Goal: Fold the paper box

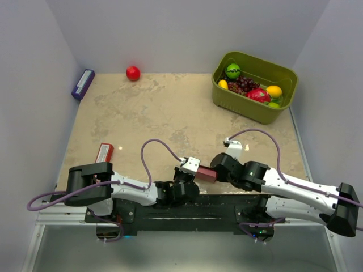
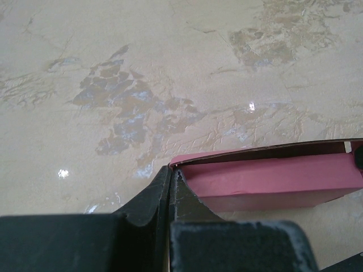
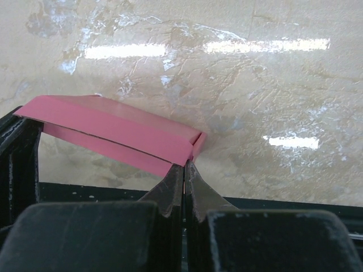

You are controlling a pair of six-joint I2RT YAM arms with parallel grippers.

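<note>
paper box (image 1: 205, 174): pink, at the near edge of the table (image 1: 147, 113), centre, strung between the two hands, just ahead of the arm bases.
box shape: mostly folded up, long and with clear depth; in the right wrist view (image 3: 113, 133) a top panel lies over a lower layer with a slit open along the side.
left hand (image 1: 191, 169): fingers pressed together, no gap, pinching the box's left corner; its wrist view shows the tips (image 2: 173, 170) meeting right at the pink edge (image 2: 272, 181).
right hand (image 1: 219, 170): also pinched tight, clamped on the opposite end; tips (image 3: 184, 165) meet at the box corner.
box vs table: low over the surface; cannot tell whether its underside touches, the wrist angles are too shallow.
red packet (image 1: 104, 152): flat, white label, on the left side, just beyond the left arm's shoulder, well apart from the box.
red ball (image 1: 133, 73): far edge, by the back wall.
purple box (image 1: 83, 84): far-left corner, against the side wall.
green basket (image 1: 255, 110): far right, holds mixed fruit incl. dark grapes (image 1: 244, 85) and a lemon (image 1: 274, 91).
</note>
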